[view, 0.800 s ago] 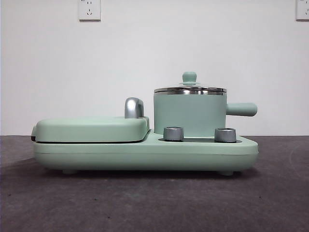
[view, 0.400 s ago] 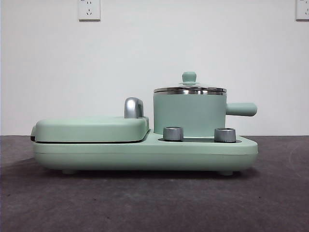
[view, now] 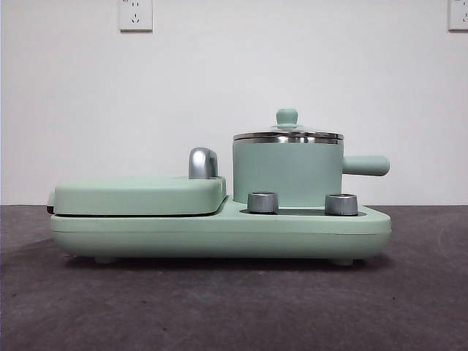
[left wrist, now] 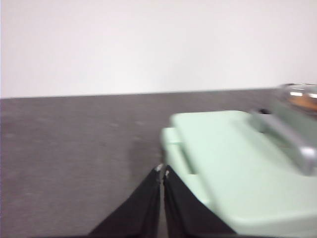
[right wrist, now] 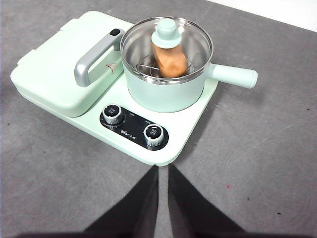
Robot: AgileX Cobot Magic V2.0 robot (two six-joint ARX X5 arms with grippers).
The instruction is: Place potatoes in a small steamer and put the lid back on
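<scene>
The mint-green small steamer (view: 287,174) (right wrist: 166,94) stands on the right half of the cooker base. Its clear glass lid (view: 287,134) (right wrist: 183,37) with a mint knob sits on the steel rim. Through the glass an orange-brown potato (right wrist: 170,60) lies inside the pot. My right gripper (right wrist: 163,171) hovers shut above the table on the near side of the cooker's dials, holding nothing. My left gripper (left wrist: 162,172) is shut and empty beside the cooker's griddle end, apart from it. Neither gripper shows in the front view.
The flat mint griddle cover (view: 139,194) (right wrist: 64,64) (left wrist: 233,163) with a chrome handle (view: 202,162) fills the cooker's left half. Two steel dials (view: 262,202) (view: 341,204) face front. The steamer's side handle (view: 365,165) sticks out to the right. Grey table (view: 234,307) surrounds the cooker.
</scene>
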